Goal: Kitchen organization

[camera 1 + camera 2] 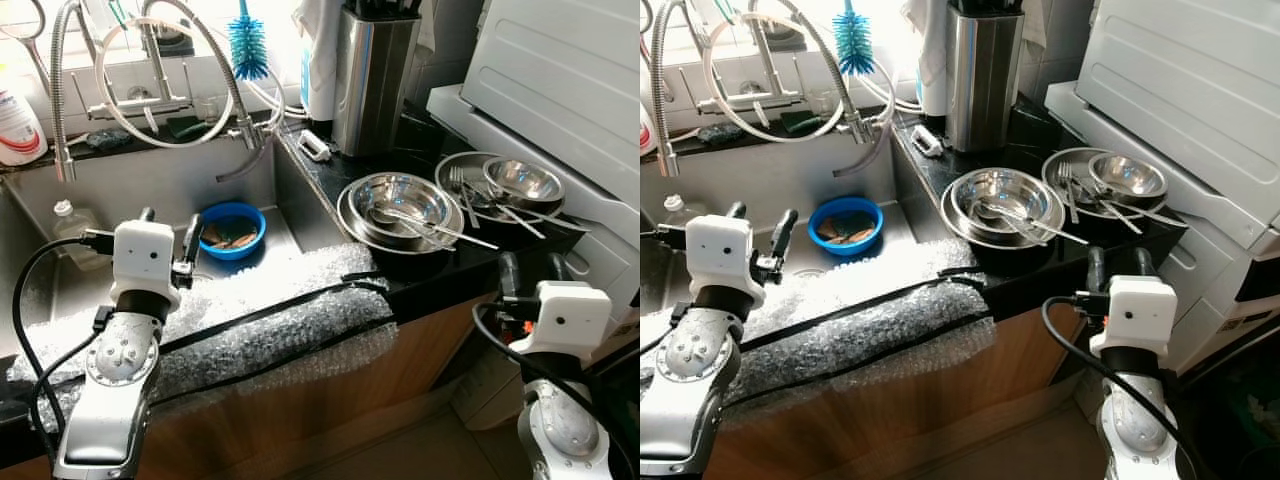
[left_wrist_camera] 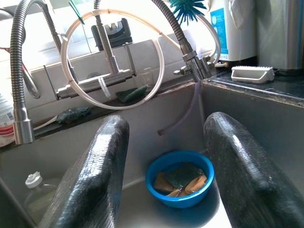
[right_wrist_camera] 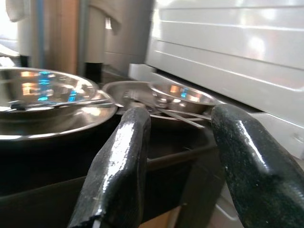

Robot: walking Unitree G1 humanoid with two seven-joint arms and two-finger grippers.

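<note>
A blue bowl [image 1: 231, 229] holding sponges sits on the sink floor; it lies between the two black fingers in the left wrist view [image 2: 179, 180]. My left gripper [image 1: 170, 232] hovers open over the sink's front edge, short of the bowl. On the black counter stands a stack of steel bowls [image 1: 398, 205] with a spoon inside. Beside it, a steel plate [image 1: 470, 170] carries a small steel bowl [image 1: 522, 183] and forks. My right gripper [image 1: 532, 268] is open, empty, slightly above and in front of the counter edge, pointing at the steel dishes [image 3: 52, 90].
Bubble wrap [image 1: 290, 300] covers the counter's front edge. Coiled faucets [image 1: 160, 90] and a blue brush [image 1: 246, 45] stand behind the sink, and a plastic bottle [image 1: 72, 225] lies inside it. A steel knife block [image 1: 372, 80] rises at the back. A white appliance [image 1: 560, 90] borders the right.
</note>
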